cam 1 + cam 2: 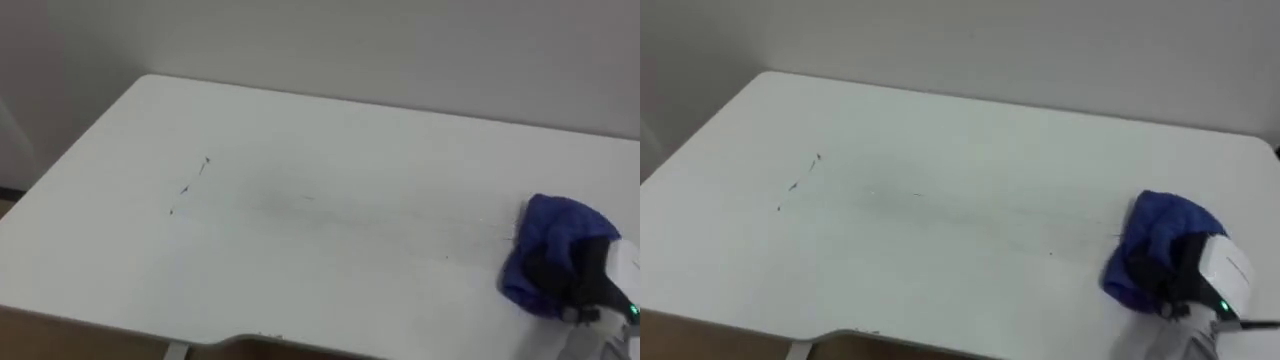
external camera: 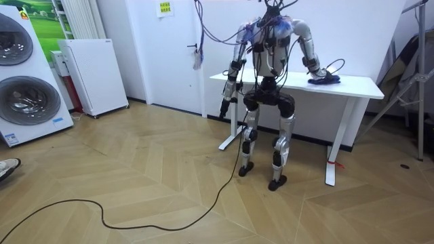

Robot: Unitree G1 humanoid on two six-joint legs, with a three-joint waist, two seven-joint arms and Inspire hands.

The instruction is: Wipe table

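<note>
Wiping the white table with a blue cloth

Dark fingers [image 1: 547, 272] of the right hand [image 1: 592, 280] are curled tight into a crumpled blue cloth [image 1: 555, 225]. The cloth is bunched up around them. It sits on the flat white table top [image 1: 330, 120], close to the right end and about midway between the front and back edges. The step in hand looks like a wiping stroke, with the cloth at the right end of its path. Well apart from the cloth, on the left part of the top, are a few small dark marks [image 1: 188, 188]. They look not yet wiped. The next move probably needs the hand to press down and slide the cloth left, all the way over those marks, without letting go. The left hand [image 2: 223, 108] hangs low by the table's left end. The robot stands close against the table's front.
</note>
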